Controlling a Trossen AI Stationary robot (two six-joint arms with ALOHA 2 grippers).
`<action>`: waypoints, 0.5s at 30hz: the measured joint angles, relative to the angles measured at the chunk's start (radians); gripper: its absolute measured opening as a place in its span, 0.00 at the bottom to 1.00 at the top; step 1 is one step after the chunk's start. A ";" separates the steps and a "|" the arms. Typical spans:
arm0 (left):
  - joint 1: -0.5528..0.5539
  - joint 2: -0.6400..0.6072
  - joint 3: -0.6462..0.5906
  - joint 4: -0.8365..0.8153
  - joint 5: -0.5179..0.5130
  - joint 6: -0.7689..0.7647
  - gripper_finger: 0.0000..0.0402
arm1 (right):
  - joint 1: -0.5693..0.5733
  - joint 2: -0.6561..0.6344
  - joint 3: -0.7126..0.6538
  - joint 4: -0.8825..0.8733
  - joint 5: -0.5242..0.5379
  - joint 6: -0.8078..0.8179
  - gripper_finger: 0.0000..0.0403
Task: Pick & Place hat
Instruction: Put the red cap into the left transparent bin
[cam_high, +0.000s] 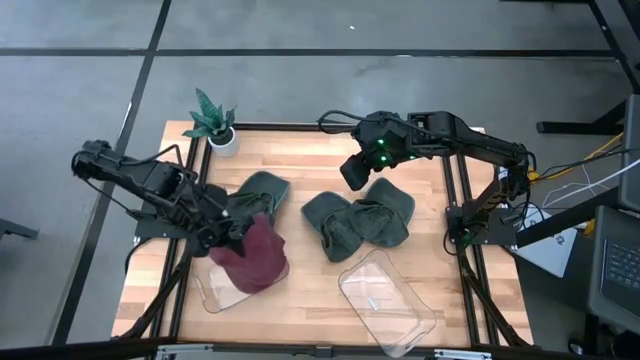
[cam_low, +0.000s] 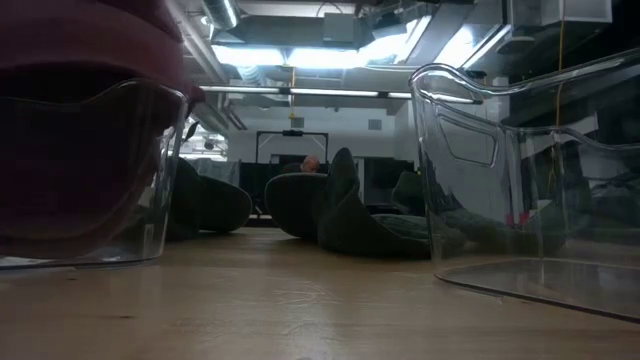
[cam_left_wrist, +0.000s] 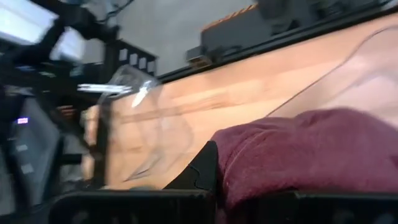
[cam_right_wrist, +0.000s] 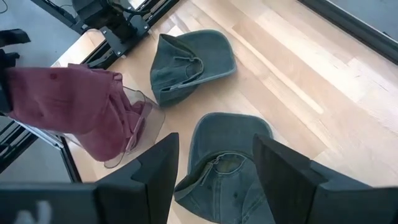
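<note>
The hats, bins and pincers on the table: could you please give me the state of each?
Maroon hat: held over the left bin.
Left bin: upright.
Right bin: upright, nothing visible inside.
Green hats: lying on the table.
Left pincer: shut on maroon hat.
Right pincer: open above a green hat.

Matt cloth hat (cam_high: 258, 252), glossy clear-plastic bin (cam_high: 388, 300)

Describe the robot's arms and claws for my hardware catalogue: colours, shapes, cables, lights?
Both arms are dark, nearly black, built of jointed tubular segments. The left claw and right claw each have two flat, broad black fingers. A small green light glows on the right arm's wrist. Black cables loop along both arms, one arching above the right wrist.
</note>
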 joint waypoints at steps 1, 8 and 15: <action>-0.015 0.000 0.000 -0.019 0.001 -0.013 0.01 | 0.000 0.000 0.000 0.000 0.000 -0.001 0.51; -0.089 0.000 0.000 -0.063 -0.032 -0.094 0.01 | 0.000 0.000 0.000 0.000 0.000 0.000 0.51; -0.111 -0.007 0.000 -0.035 -0.083 -0.094 0.01 | 0.000 0.000 0.000 0.008 0.000 0.007 0.51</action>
